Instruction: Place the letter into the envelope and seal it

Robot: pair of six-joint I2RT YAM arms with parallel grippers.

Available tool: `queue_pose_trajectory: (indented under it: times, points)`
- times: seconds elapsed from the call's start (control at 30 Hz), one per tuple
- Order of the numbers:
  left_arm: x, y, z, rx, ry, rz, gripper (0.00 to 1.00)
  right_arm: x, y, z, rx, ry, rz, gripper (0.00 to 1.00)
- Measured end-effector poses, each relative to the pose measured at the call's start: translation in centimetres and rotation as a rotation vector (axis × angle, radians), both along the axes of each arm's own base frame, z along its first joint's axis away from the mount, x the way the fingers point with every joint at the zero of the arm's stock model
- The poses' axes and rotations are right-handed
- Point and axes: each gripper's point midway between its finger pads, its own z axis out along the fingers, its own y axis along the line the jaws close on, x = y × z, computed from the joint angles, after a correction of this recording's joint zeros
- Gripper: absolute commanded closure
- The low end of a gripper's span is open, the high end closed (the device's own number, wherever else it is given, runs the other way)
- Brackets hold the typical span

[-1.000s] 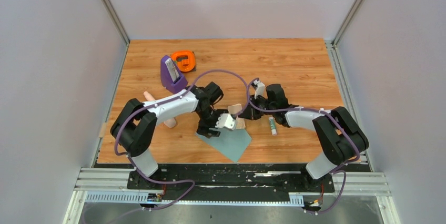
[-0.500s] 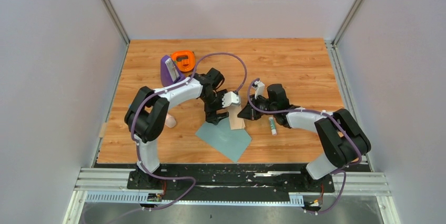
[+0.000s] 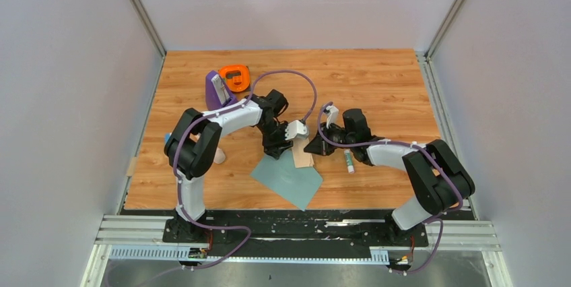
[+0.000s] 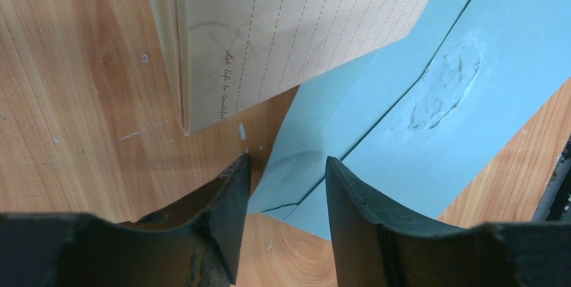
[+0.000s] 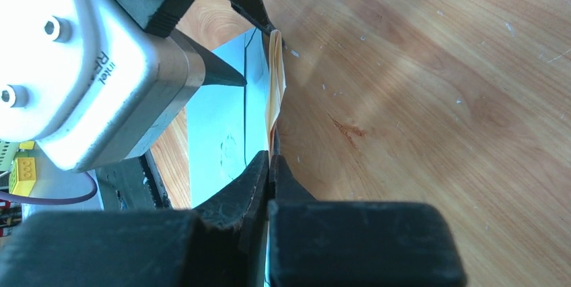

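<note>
While the right fingers [image 5: 248, 189] clamp shut on the letter [image 4: 303, 24], the left fingers [image 4: 225, 206] hang half-open and empty over the envelope [image 3: 291, 179] mid-bench [image 3: 377, 78].

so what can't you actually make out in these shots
- Left wrist view: the letter runs off the top edge; its handwriting is too small to read.
- Top view: the far end of the envelope is hidden under the letter and the left gripper.
- Right wrist view: the letter sits edge-on in the right gripper, its face unseen.
- Top view: the label on the glue stick is too small.
</note>
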Motion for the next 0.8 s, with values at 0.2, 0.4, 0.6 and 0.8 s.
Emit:
queue_pose_trajectory:
  times: [0.2,0.4,0.6,0.8]
  points:
    - [-0.1,-0.2,-0.1,-0.009,0.006,-0.01,0.95,-0.1,-0.2,-0.1,0.006,0.001,0.002,1.0]
    - [-0.6,-0.4,-0.1,-0.021,0.031,-0.011,1.0,-0.3,-0.2,-0.1,0.006,-0.009,0.024,1.0]
    - [-2.1,-0.4,1.0,-0.038,0.107,0.026,1.0,-1.2,-0.7,1.1,-0.001,-0.097,0.078,1.0]
    - [-2.9,-1.4,7.9,-0.148,0.094,0.032,1.0,-2.4,-1.5,7.2,0.04,-0.414,0.127,1.0]
